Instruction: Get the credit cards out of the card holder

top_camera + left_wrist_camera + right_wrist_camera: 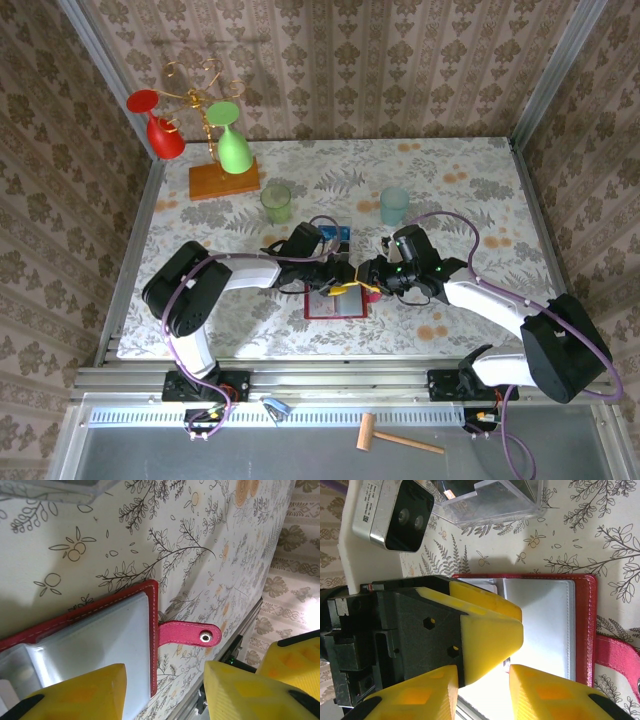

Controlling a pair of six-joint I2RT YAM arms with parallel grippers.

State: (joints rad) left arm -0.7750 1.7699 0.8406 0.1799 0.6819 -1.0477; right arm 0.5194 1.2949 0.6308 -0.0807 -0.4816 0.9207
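Observation:
The red card holder (338,303) lies open on the table, its grey plastic pockets (545,622) facing up and its strap tab (190,633) flat on the cloth. My left gripper (165,692) is open over the holder's strap-side edge, one finger (80,695) above the pocket and the other (250,690) above the table. Facing it from the right, my right gripper (482,692) is part open well above the pocket page, with the left gripper's finger (492,630) reaching into its gap. Blue credit cards (337,237) lie in a clear box behind the holder. Any cards inside the pockets are hidden.
The clear plastic box (490,500) sits just beyond the holder. Farther back are a green cup (276,203), a pale blue cup (394,206) and a wooden-based rack (224,179) with a red and a green glass. The table's front rail (330,375) is close.

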